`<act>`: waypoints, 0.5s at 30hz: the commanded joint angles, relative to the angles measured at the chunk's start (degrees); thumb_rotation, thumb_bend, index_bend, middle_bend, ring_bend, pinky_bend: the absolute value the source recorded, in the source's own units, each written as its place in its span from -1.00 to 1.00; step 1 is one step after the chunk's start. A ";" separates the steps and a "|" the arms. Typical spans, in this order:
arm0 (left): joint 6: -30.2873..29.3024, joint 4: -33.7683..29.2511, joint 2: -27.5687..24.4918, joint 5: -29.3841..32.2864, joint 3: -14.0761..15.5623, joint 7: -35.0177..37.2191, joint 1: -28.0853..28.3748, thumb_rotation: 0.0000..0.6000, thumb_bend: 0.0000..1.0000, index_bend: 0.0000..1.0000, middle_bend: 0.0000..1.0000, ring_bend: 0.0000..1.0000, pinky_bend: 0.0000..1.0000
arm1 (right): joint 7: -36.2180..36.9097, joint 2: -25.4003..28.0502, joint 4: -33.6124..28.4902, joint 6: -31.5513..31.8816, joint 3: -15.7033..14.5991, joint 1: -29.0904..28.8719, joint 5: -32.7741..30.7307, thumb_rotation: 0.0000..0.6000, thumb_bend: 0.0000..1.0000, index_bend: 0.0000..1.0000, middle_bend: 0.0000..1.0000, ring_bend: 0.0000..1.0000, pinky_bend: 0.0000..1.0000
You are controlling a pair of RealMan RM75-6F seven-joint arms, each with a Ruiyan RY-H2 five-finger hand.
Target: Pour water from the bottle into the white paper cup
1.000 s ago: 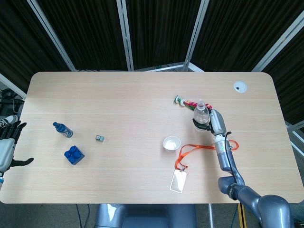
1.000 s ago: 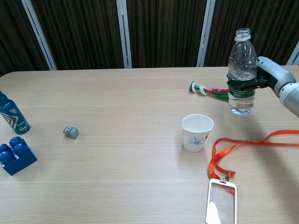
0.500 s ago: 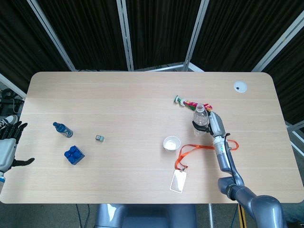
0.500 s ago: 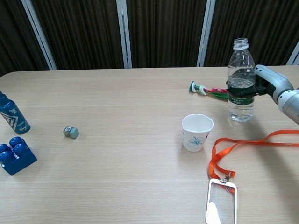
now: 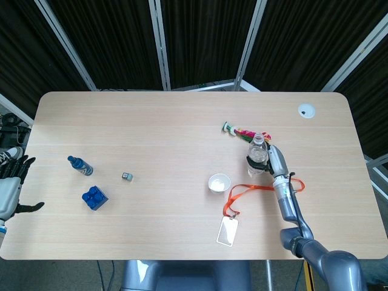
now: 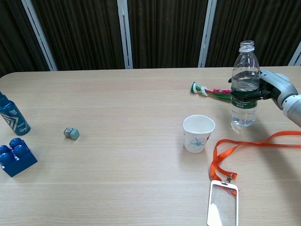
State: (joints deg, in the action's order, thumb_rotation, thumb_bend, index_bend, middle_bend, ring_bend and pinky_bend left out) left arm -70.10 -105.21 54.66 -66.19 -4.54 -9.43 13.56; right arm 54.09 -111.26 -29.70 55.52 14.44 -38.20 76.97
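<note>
A clear, uncapped water bottle (image 6: 244,84) with a green label stands upright, right of the white paper cup (image 6: 198,133). My right hand (image 6: 269,88) grips it around the label from the right side. The bottle's base is at or just above the tabletop; I cannot tell whether it touches. In the head view the bottle (image 5: 257,154) and right hand (image 5: 276,161) are up and to the right of the cup (image 5: 219,182). The cup is upright, with a blue flower print. My left hand (image 5: 10,189) hangs off the table's left edge, fingers spread, holding nothing.
An orange lanyard (image 6: 244,145) with a clear badge (image 6: 222,203) lies right of and in front of the cup. A pink-green toy (image 6: 211,91) lies behind the bottle. Far left are a blue bottle (image 6: 11,115), a blue brick (image 6: 15,157) and a small grey cube (image 6: 71,133).
My right hand has lowered the bottle toward the table and shifted it slightly right, keeping it upright. The cup and my left hand have not moved.
</note>
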 commanded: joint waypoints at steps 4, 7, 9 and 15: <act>-0.07 -0.12 0.07 -0.18 0.14 -0.20 -0.01 1.00 -0.91 -1.00 -1.00 -1.00 -1.00 | 1.44 -0.02 0.38 0.05 -0.28 0.36 0.24 1.00 -0.36 -0.44 -0.17 -0.21 -0.23; -0.18 -0.22 0.04 -0.24 0.17 -0.16 -0.06 1.00 -0.91 -1.00 -1.00 -1.00 -1.00 | 2.53 0.09 0.51 -0.09 -0.52 0.61 0.43 1.00 -0.38 -0.46 -0.20 -0.24 -0.33; -0.23 -0.29 0.00 -0.32 0.20 -0.14 -0.08 1.00 -0.91 -1.00 -1.00 -1.00 -1.00 | 2.97 0.11 0.67 -0.10 -0.53 0.73 0.41 1.00 -0.38 -0.47 -0.21 -0.25 -0.34; -0.22 -0.28 -0.03 -0.52 0.29 -0.03 -0.08 1.00 -0.91 -1.00 -1.00 -1.00 -1.00 | 4.14 0.15 1.02 -0.35 -0.77 1.32 0.42 1.00 -0.40 -0.50 -0.25 -0.31 -0.35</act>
State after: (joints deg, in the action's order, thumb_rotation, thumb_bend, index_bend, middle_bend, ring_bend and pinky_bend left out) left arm -70.32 -105.49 54.63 -66.71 -4.25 -9.47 13.48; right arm 58.05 -111.13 -28.71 55.29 13.70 -36.95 77.40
